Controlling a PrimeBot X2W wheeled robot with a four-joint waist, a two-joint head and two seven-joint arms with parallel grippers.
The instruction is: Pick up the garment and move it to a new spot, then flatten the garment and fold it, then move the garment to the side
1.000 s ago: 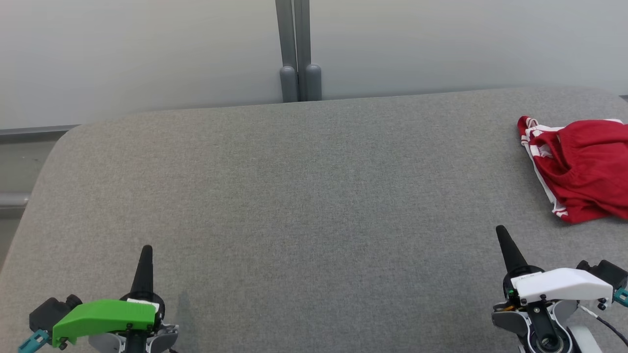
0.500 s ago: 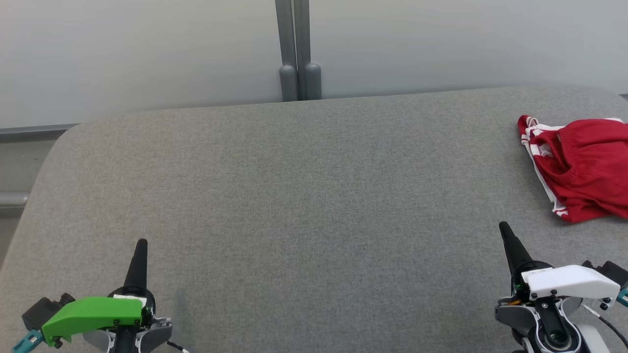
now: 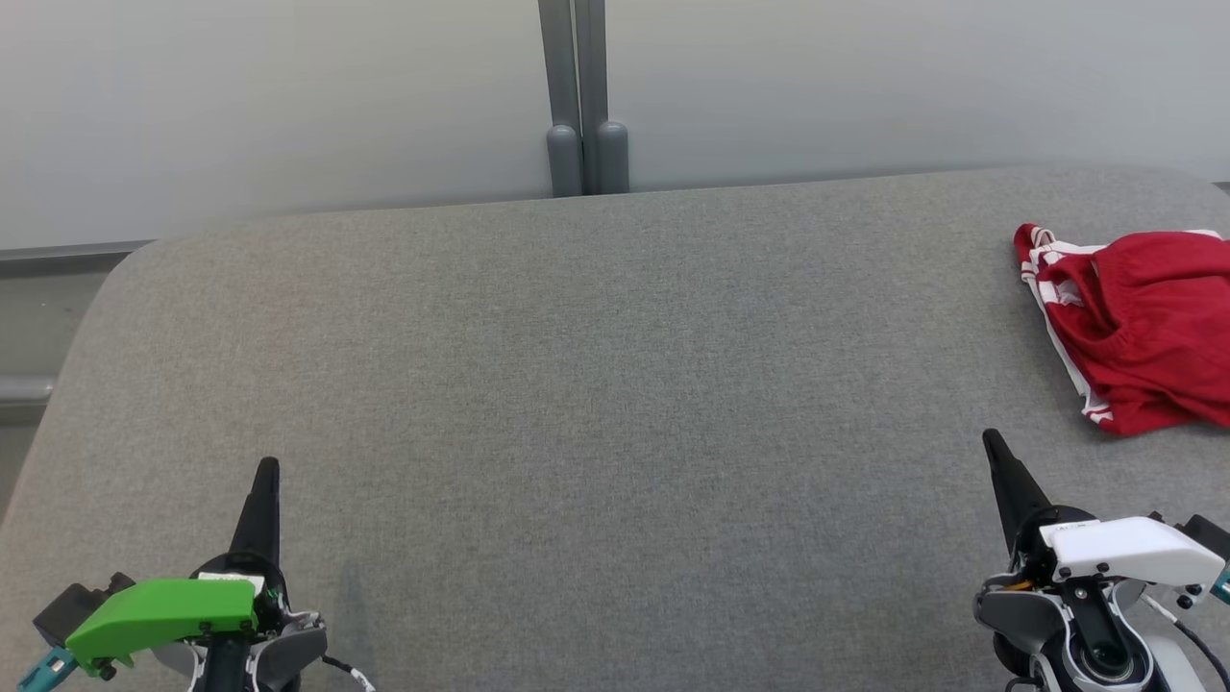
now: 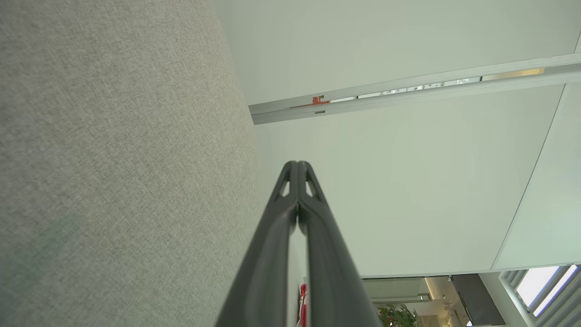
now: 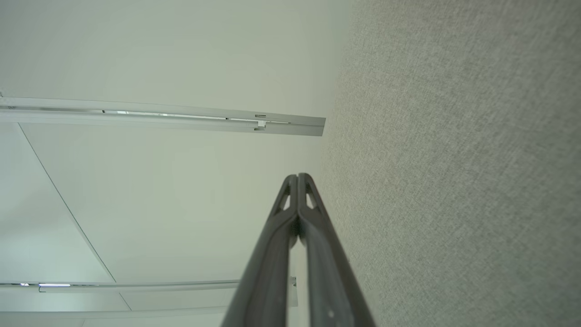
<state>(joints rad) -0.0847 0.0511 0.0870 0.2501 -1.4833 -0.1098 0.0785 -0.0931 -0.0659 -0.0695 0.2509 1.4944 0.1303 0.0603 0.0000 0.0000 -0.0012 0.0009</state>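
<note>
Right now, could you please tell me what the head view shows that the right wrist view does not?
The head view adds the red, white-striped garment lying far right and the left hand, shut. The right wrist view adds a diagonal panel seam and a small bright strip. Both show the grey fabric surface, the pale wall and the right hand, shut and empty.

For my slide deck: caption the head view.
Left gripper and right gripper shut, empty, over grey table; crumpled red garment lies far right.
</note>
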